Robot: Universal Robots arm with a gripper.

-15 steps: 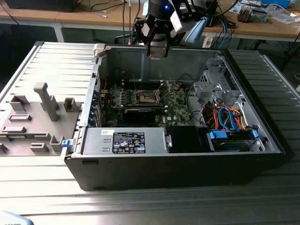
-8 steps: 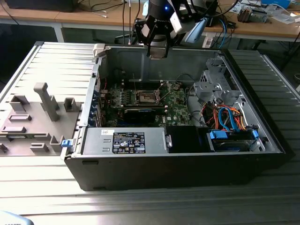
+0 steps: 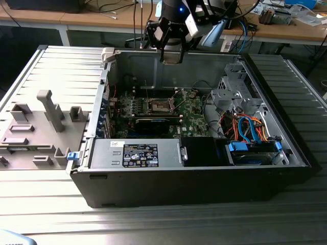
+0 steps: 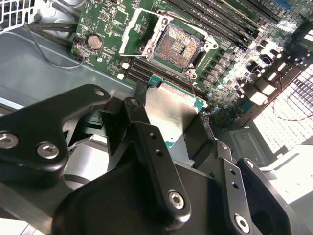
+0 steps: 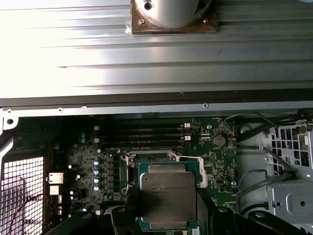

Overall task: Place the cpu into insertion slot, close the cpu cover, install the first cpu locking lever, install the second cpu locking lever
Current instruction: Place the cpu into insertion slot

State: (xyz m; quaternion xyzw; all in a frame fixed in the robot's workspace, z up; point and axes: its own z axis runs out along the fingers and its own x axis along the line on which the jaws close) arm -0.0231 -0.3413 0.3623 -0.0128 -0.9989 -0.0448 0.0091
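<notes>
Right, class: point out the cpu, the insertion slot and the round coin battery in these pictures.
cpu (image 4: 168, 110): second wrist view, on its grey metal top.
insertion slot (image 4: 178, 46): second wrist view, on its dark centre.
coin battery (image 4: 94, 42): second wrist view, on its round face.

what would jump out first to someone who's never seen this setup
Most striking is the gripper clamped on the cpu, whose dull silver top shows in both wrist views. Past it on the green motherboard, the insertion slot lies bare, with the cpu cover swung up beside it. The exterior view shows the open computer case lying on its side under the arm.
</notes>
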